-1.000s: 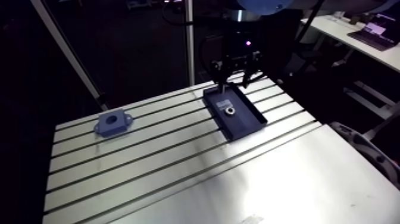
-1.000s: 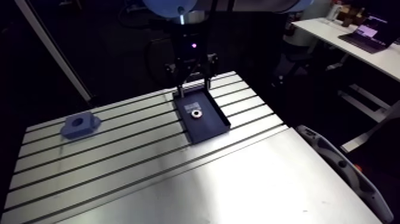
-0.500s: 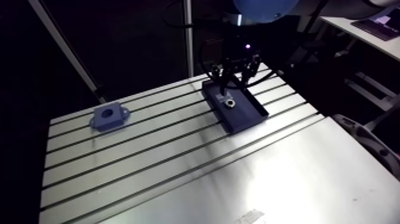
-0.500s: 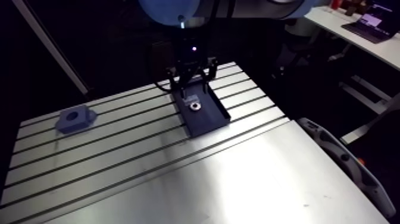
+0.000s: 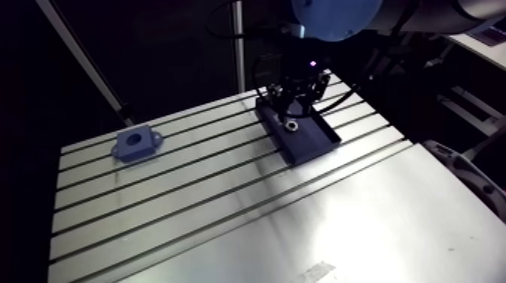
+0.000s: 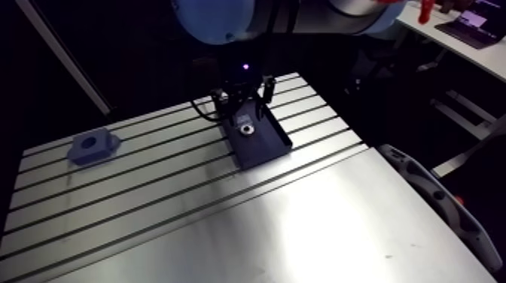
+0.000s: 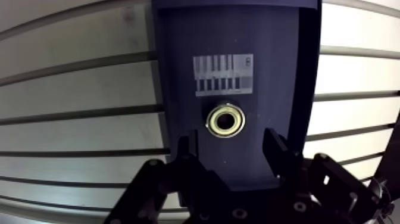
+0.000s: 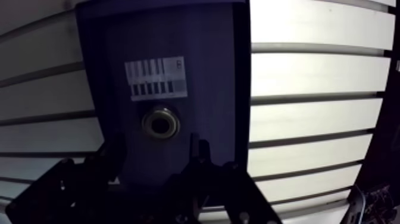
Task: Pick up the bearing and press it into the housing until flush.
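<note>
End effector (image 7: 227,142) points straight down into the dark tray (image 7: 178,71), fingers spread, released, holding nothing. The bearing (image 7: 225,120) lies flat on the tray floor just ahead of the fingertips, a barcode label (image 7: 224,74) beyond it. The blue housing (image 5: 136,144) sits on the slotted desk (image 5: 226,218), well apart from the tray.

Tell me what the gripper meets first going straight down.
Likely the tray floor: the gripper has open fingers that would land either side of the bearing, though depth is unclear.

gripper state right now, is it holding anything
Gripper: open, holding nothing; the bearing lies loose in the tray just ahead of it.
</note>
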Robot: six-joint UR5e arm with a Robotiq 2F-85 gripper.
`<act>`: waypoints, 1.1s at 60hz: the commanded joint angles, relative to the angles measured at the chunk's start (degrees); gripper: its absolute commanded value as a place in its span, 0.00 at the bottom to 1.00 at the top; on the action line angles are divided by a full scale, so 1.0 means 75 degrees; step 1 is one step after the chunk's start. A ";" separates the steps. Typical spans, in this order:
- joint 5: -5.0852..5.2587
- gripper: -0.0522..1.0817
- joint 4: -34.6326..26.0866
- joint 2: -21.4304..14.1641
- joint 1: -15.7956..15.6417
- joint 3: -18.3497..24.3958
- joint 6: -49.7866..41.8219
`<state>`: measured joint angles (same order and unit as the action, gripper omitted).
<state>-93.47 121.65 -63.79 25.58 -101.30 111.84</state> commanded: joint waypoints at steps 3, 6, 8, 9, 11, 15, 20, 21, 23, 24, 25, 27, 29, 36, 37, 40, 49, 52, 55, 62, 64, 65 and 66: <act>0.0000 0.37 0.0053 0.0037 0.0000 -0.0058 -0.0009; 0.0000 0.38 0.0053 0.0039 0.0000 -0.0058 -0.0011; 0.0000 0.38 0.0063 0.0049 0.0000 -0.0078 -0.0011; 0.0000 0.38 0.0063 0.0049 0.0000 -0.0078 -0.0011; 0.0000 0.38 0.0126 0.0095 0.0000 -0.0091 -0.0011; 0.0000 0.39 0.0242 0.0121 0.0000 -0.0113 -0.0001; 0.0000 0.39 0.0306 0.0133 0.0000 -0.0128 0.0012; 0.0000 0.39 0.0310 0.0133 0.0000 -0.0128 0.0012; 0.0000 0.39 0.0311 0.0143 0.0000 -0.0128 0.0013; 0.0000 0.39 0.0321 0.0144 0.0000 -0.0128 0.0013; 0.0000 0.39 0.0321 0.0144 0.0000 -0.0128 0.0013; 0.0000 0.39 0.0322 0.0145 -0.0010 -0.0128 0.0013; 0.0000 0.39 0.0322 0.0174 -0.0001 -0.0128 0.0013; 0.0000 0.39 0.0322 0.0238 0.0000 -0.0107 0.0013; 0.0000 0.39 0.0322 0.0238 -0.0010 -0.0105 0.0013; 0.0000 0.39 0.0322 0.0238 -0.0011 -0.0105 0.0013; 0.0000 0.39 0.0344 0.0260 -0.0011 -0.0117 0.0001; 0.0000 0.39 0.0369 0.0262 -0.0011 -0.0117 0.0012; 0.0000 0.39 0.0379 0.0272 -0.0011 -0.0117 0.0012; 0.0000 0.39 0.0381 0.0332 -0.0011 -0.0103 0.0022; 0.0000 0.39 0.0381 0.0342 -0.0011 -0.0105 0.0024; 0.0000 0.39 0.0381 0.0342 -0.0011 -0.0105 0.0024; 0.0000 0.39 0.0381 0.0344 -0.0011 -0.0105 0.0024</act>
<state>-93.47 124.38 -61.60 25.50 -102.12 111.93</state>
